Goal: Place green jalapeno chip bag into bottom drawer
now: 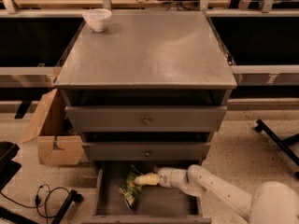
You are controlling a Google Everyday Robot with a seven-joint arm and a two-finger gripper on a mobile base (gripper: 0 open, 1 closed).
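Camera view, looking down the front of a grey three-drawer cabinet (pixel 140 85).

- Bottom drawer (pixel 170 203) is standing pulled out, its floor and low sides showing below the two upper fronts.
- Green jalapeno chip bag (pixel 130 193) is lying inside the bottom drawer, left of middle, on the drawer floor, tilted so its long side is running from upper right to lower left. Pale patch showing on its face.
- Tool (pixel 144 179) is reaching in from the right and sitting low inside the drawer, its pale tip pointing left over the bag's upper end. It is apart. Cannot tell whether it is touching the bag.
- White arm (pixel 217 193) is stretching from the lower right corner across the drawer's right side.
- Top drawer (pixel 117 119) and middle drawer (pixel 121 151) are showing fronts below dark gaps, each with a round knob.
- Worktop (pixel 149 50) is carrying a white bowl (pixel 97 19) at its back left corner.
- Cardboard box (pixel 52 136) is standing open on the floor, just beside the cabinet's left side.
- Black cable (pixel 44 196) is lying looped on the floor, lower left.
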